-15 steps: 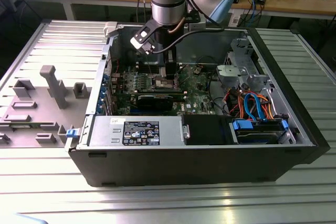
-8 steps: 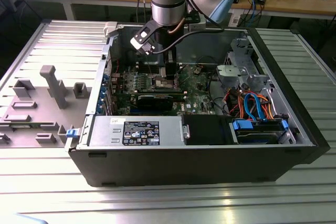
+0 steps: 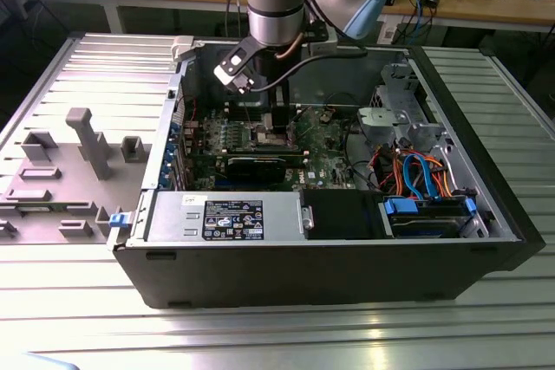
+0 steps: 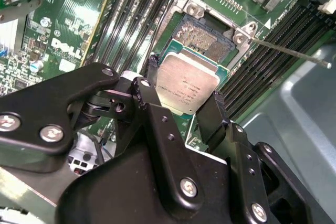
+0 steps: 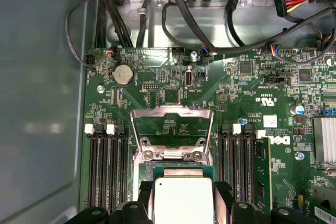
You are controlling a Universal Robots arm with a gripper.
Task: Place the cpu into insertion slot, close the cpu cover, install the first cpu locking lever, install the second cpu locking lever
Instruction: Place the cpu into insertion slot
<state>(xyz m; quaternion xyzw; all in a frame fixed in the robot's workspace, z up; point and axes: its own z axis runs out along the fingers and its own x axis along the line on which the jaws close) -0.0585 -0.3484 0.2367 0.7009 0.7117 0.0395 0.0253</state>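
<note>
In both wrist views my gripper (image 4: 185,88) (image 5: 184,200) is shut on the cpu (image 4: 188,83) (image 5: 184,203), silver top up, with a black finger (image 4: 152,72) on each of two opposite edges. The chip hovers flat, partly over the insertion slot (image 4: 202,38) (image 5: 176,170), whose dark gold-speckled centre shows just beyond it. The cpu cover (image 5: 172,111) stands open behind the slot, hinged at two screws. A thin locking lever (image 4: 289,51) sticks out sideways from the socket. In the exterior view the gripper (image 3: 270,120) reaches down inside the open computer case onto the green motherboard (image 3: 323,138).
Long black memory slots (image 5: 105,166) (image 5: 239,161) flank the socket closely. Black cables (image 5: 210,40) and a coin battery (image 5: 123,74) lie beyond the cover. A grey case wall (image 5: 42,103) rises beside the board. A power supply (image 3: 225,214), a drive cage (image 3: 403,119) and a black card (image 3: 260,166) crowd the case.
</note>
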